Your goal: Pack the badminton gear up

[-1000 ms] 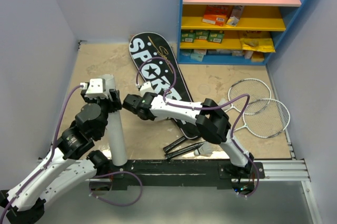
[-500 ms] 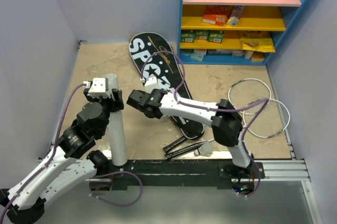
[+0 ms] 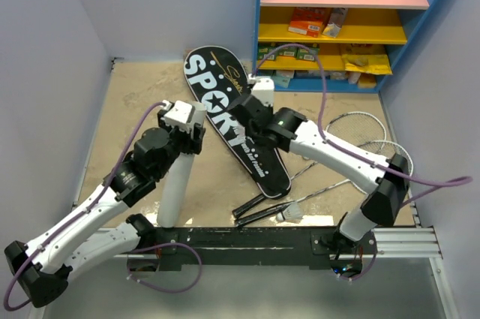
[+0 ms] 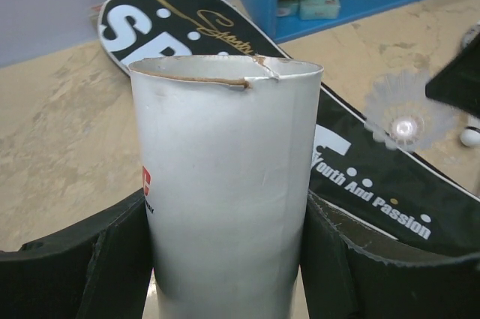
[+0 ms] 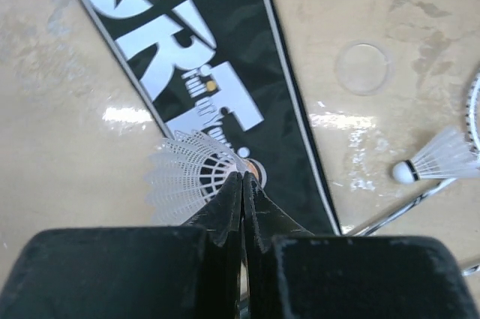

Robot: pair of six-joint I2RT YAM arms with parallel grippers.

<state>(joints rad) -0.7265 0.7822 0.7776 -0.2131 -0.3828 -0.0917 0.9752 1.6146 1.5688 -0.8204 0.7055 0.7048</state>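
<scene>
The black SPORT bag [image 3: 214,82] lies flat, running 11 to 5 o'clock in the top view; left of it my left gripper [image 4: 225,221] clamps the long white tube [image 4: 225,131] upright, mouth open upward. My right gripper [image 5: 242,176], jaws pressed together, pinches a shuttlecock [image 5: 187,180] by its feathers above the bag; the tube mouth lies near, at its 9 o'clock, so I judge the right arm must carry across.

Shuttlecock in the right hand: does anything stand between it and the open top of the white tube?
Nothing visible does. The shuttlecock hangs over the SPORT bag, apart from the white tube, whose top is open; only air lies between them.
</scene>
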